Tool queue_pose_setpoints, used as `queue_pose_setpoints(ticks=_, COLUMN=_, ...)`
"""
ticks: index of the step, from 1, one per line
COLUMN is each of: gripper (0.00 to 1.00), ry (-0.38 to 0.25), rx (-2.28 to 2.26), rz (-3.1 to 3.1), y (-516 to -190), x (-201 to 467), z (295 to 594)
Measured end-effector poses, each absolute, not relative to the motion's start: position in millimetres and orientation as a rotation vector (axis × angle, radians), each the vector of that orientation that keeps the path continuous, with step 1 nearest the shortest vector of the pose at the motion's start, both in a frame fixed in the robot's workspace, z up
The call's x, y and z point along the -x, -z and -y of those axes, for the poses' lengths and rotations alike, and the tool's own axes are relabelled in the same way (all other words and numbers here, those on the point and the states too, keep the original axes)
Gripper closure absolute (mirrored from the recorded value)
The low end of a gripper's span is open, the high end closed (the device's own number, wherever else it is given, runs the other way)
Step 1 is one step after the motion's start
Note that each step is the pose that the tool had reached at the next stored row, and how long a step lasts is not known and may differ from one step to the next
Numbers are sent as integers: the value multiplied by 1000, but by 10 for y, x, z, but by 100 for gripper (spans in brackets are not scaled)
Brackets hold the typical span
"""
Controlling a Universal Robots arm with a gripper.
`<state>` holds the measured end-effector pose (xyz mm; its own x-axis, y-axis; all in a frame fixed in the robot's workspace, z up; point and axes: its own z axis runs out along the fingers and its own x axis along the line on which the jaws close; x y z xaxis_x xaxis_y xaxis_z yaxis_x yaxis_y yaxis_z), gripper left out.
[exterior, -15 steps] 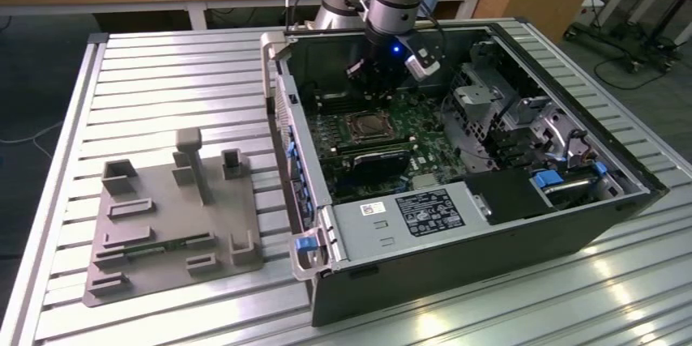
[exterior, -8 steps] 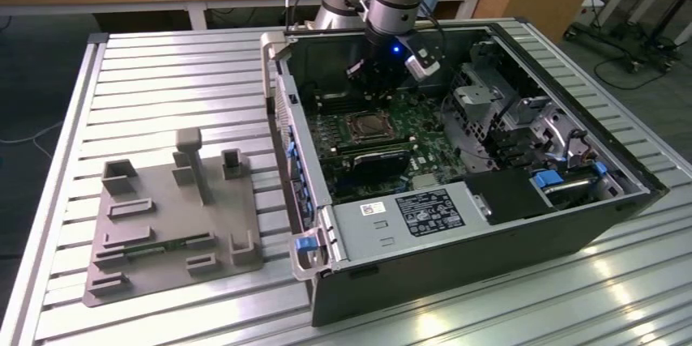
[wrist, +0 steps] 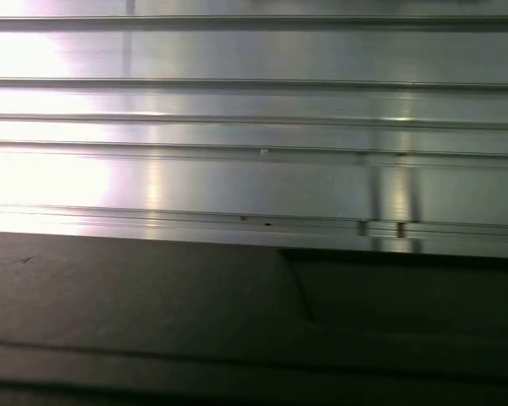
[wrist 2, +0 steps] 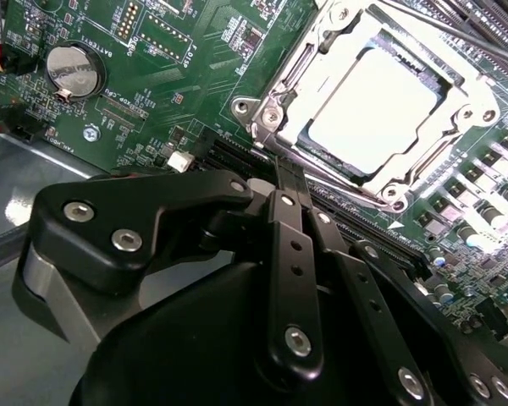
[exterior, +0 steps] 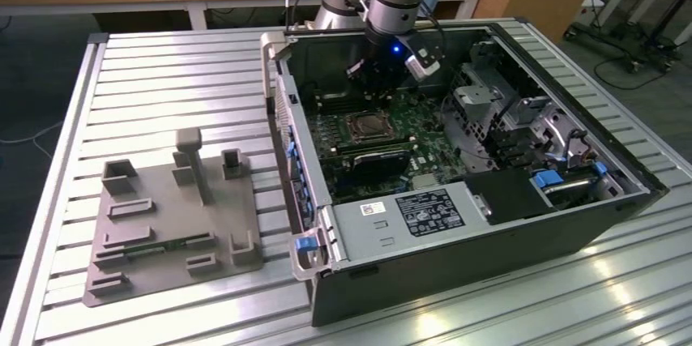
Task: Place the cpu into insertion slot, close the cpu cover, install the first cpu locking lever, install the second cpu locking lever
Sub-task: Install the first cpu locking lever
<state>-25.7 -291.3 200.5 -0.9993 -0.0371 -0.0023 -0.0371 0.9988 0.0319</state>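
In the second wrist view the cpu [wrist 2: 381, 101] lies flat in the insertion slot [wrist 2: 281, 139], its pale metal top showing through the window of the cpu cover [wrist 2: 322, 46]. The cover lies down over the chip. My gripper [wrist 2: 286, 179] is shut, its black fingers pressed together with their tips right at the slot's near edge, by a thin metal lever rod [wrist 2: 356, 203]. The exterior view has the gripper [exterior: 378, 79] hanging inside the open computer case, just behind the slot [exterior: 370, 127] on the green motherboard [exterior: 416, 123].
The black computer case [exterior: 454, 257] lies open on a ribbed aluminium table [exterior: 162, 79]. A grey power-supply box [exterior: 427, 210] sits at its front. A grey fixture plate [exterior: 173, 216] lies on the exterior view's left. A coin battery [wrist 2: 72, 69] sits on the board.
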Motion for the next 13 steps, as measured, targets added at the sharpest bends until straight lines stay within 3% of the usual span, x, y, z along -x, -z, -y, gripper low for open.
queue_pose_setpoints(ticks=13, gripper=89, ry=-50, rx=58, rz=-3139, y=-2004, x=257, z=2963)
